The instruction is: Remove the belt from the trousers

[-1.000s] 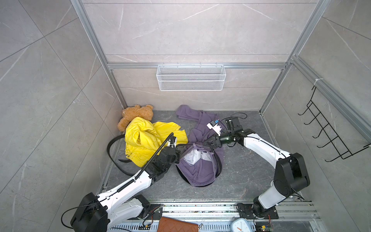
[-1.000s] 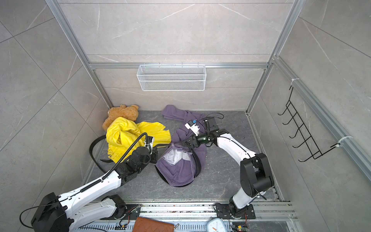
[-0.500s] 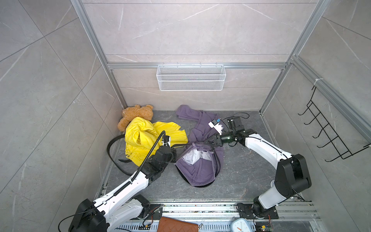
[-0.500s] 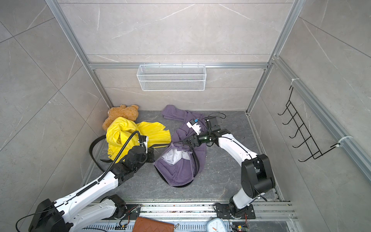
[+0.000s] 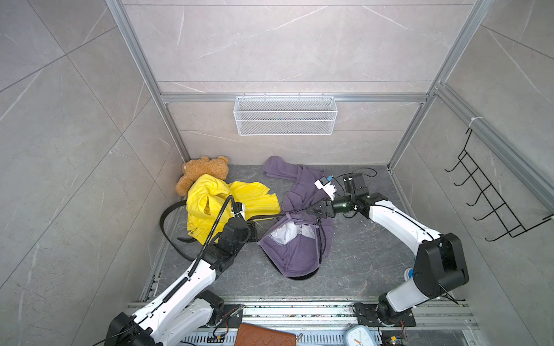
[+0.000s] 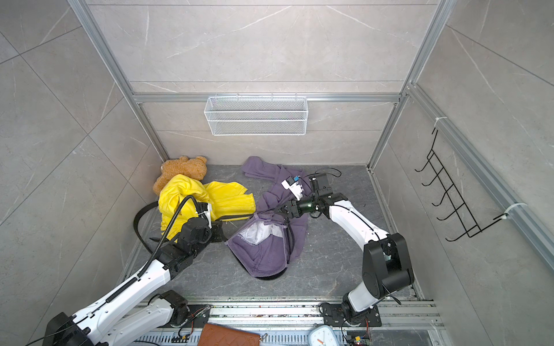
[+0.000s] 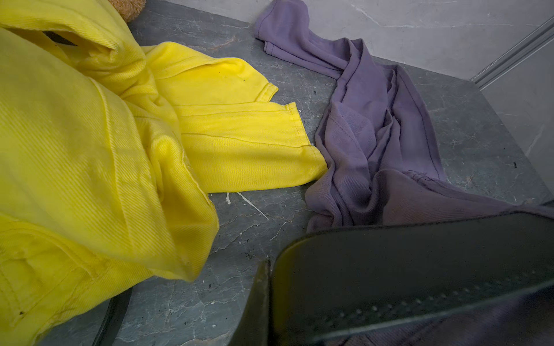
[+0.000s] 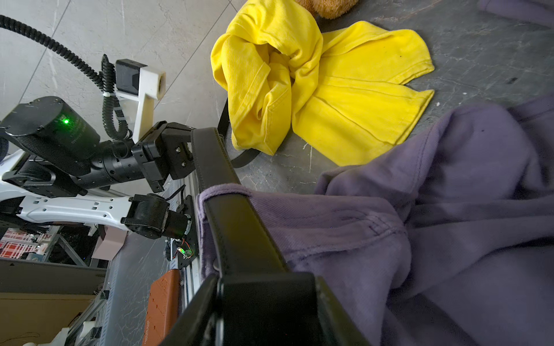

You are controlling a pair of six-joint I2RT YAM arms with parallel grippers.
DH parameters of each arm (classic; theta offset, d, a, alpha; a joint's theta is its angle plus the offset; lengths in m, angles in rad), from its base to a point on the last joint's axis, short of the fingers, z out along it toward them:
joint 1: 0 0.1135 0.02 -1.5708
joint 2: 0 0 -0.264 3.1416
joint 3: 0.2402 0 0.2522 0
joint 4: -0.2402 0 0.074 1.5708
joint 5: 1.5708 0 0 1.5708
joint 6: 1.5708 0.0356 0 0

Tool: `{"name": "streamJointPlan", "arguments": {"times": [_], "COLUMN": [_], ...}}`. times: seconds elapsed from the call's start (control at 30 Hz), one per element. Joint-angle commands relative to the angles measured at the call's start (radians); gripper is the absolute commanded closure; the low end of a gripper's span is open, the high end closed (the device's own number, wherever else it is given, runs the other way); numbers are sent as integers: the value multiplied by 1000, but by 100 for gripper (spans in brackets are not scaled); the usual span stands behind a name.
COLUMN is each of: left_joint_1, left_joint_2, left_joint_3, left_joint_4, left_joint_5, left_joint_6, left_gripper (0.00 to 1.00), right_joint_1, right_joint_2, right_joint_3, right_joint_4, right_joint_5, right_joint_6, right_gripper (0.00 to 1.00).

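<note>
L gripper (image 5: pixel 254 231) clamped tight on belt (image 5: pixel 266 216); strap taut from it across to R gripper (image 5: pixel 312 209). R jaws part-closed on belt (image 5: pixel 296 254) at waistband; trousers pinched too? Can't tell. Separate black strap loops behind L gripper. Approx half out, I'd judge; rest threaded thru loops below R gripper.

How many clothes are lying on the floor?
2. A yellow garment is crumpled beside the teddy bear, and the purple trousers lie in the middle with the black belt threaded through their waistband. Smaller things could hide underneath.
</note>
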Motion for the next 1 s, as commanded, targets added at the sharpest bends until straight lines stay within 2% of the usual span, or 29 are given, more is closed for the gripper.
{"name": "streamJointPlan", "arguments": {"times": [0.0,0.1,0.33,0.4,0.47,0.53,0.57,0.7,0.83,0.97], "left_joint_1": [147,165,190,189,186,147,116,-83,-167,-213], "left_joint_2": [-63,-89,-107,-92,-44,22,50,133,167,139], "left_joint_3": [-30,-40,-38,-27,-9,17,33,81,104,92], "left_joint_4": [-225,-253,-255,-194,-117,-46,-25,50,86,141], "left_joint_5": [-388,-408,-413,-333,-204,-80,-58,-119,-102,-47], "left_joint_6": [-120,-158,-136,-57,9,81,113,247,316,364], "left_gripper": [100,100,100,100,100,100,100,75,51,37], "right_joint_1": [-148,-157,-158,-115,-59,-1,19,77,91,94], "right_joint_2": [-56,-62,-62,-62,-52,-36,-33,-5,6,13], "right_joint_3": [-14,-17,-17,11,44,81,92,160,197,200], "right_joint_4": [-20,-21,-77,-142,-182,-224,-228,-258,-260,-262], "right_joint_5": [205,218,221,248,255,261,261,255,247,243], "right_joint_6": [13,16,-14,-72,-113,-155,-167,-196,-183,-179], "right_gripper": [100,100,100,100,100,100,100,100,100,100]}}
